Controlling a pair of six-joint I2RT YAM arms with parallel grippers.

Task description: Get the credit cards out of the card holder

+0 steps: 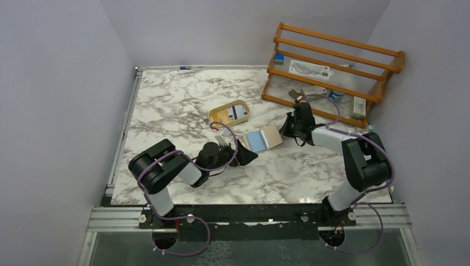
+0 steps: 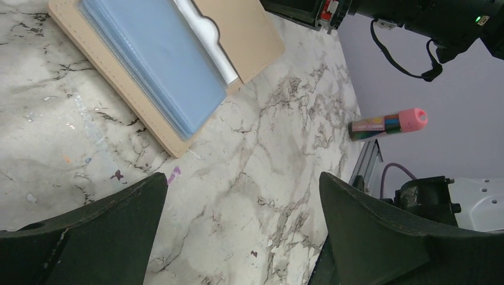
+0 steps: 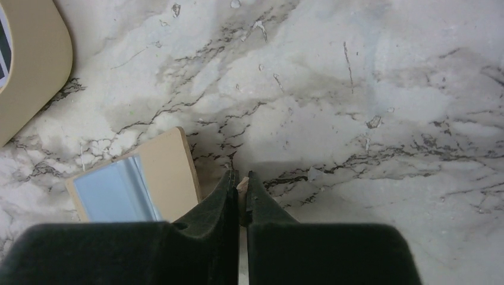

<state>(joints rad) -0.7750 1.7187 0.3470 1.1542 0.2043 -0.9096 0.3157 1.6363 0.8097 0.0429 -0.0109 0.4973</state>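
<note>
Marble-patterned table (image 1: 183, 100) with plain grey walls on three sides; all positions below are taken from the card holder.

1. Wooden rack (image 1: 338, 40): stands at the far right corner, well beyond the card holder, with small items on its shelves that are too small to identify.
2. Oval beige tray (image 1: 211, 115): lies just beyond the card holder to its left and is not touching it. Flat items lie inside.
3. Card holder (image 1: 271, 134): lies opened flat near the table's middle, inner faces up, tan leather-like with stitched edges.
4. Plastic sleeves (image 1: 255, 139): pale blue stack seated in the card holder's left half, not withdrawn. The left wrist view shows several layered edges.
5. Left gripper (image 1: 248, 157): low over the marble on the near-left side of the card holder, just short of its corner. Jaws spread wide, holding nothing.
6. Right gripper (image 1: 287, 126): at the card holder's right edge. Fingers nearly together just beside that edge, not gripping it.
7. Pink-capped marker (image 2: 389, 123): lies on the table well apart from the card holder, near the table's edge rail.
</note>
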